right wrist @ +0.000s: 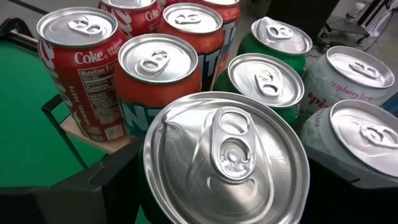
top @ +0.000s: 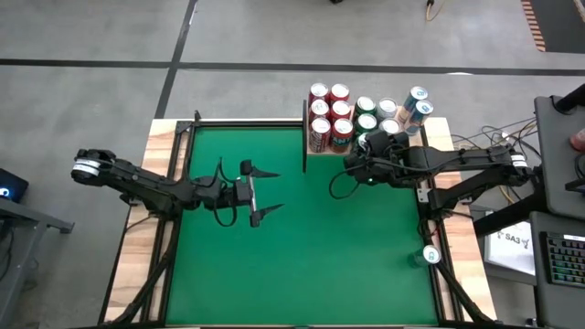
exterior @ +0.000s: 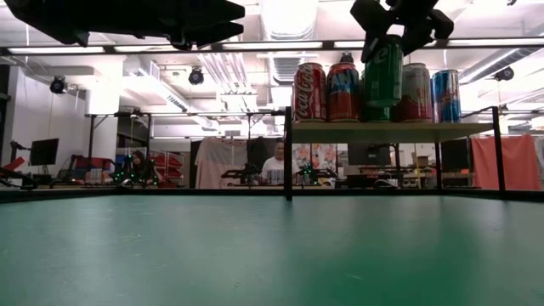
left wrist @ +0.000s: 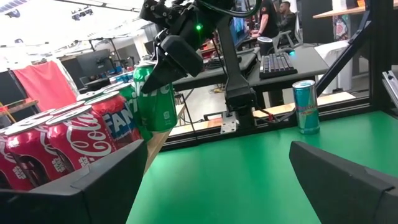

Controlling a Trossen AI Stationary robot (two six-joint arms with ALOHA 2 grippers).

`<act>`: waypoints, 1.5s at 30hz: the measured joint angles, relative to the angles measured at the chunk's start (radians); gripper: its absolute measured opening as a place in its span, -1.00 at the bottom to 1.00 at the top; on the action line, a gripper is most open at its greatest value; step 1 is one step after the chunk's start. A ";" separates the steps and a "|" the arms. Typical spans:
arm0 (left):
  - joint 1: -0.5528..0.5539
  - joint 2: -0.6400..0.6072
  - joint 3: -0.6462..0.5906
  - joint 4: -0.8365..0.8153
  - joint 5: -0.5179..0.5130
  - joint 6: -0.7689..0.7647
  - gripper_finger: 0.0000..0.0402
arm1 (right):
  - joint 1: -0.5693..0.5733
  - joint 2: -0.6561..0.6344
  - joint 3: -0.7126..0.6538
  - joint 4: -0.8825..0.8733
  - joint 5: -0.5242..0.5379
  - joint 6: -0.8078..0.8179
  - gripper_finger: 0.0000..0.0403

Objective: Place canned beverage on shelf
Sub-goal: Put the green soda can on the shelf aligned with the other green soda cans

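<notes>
**My green can hangs at the front edge of the shelf**

The green can is in my right gripper. It stands straight up, top to the ceiling, bottom to the table. My two right fingers hold it near its top, one on each side, so they are closed on the can. My right wrist camera looks straight down on its silver lid and pull tab.

In the low view the can's bottom sits close to the level of the shelf, the little wood board on thin black posts. I cannot tell if it touches the board or hangs just above it. It is at the table-side edge of the shelf, in front of the cans that already stand there: red Coke cans, a red and blue Fanta can, other green cans and pale blue cans. They are packed close, and my can is just beside the Fanta can and a green one. I think that tight gap is what matters next: the can has to go down straight so it does not bump them.

My right arm reaches in from the right side of the table, stretched toward the shelf.

My left gripper waits over the middle of the green table, well apart from the shelf. Its fingers are wide open and hold nothing.

One more pale blue can stands alone at the right table edge.
</notes>
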 joint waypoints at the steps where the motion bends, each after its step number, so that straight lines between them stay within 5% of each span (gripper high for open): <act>1: 0.000 0.000 0.000 0.000 0.000 0.000 0.88 | 0.000 0.000 0.000 0.000 0.005 0.000 0.48; 45: 0.003 0.001 0.000 0.006 -0.011 -0.004 0.88 | -0.046 0.039 -0.001 -0.005 0.032 0.055 0.48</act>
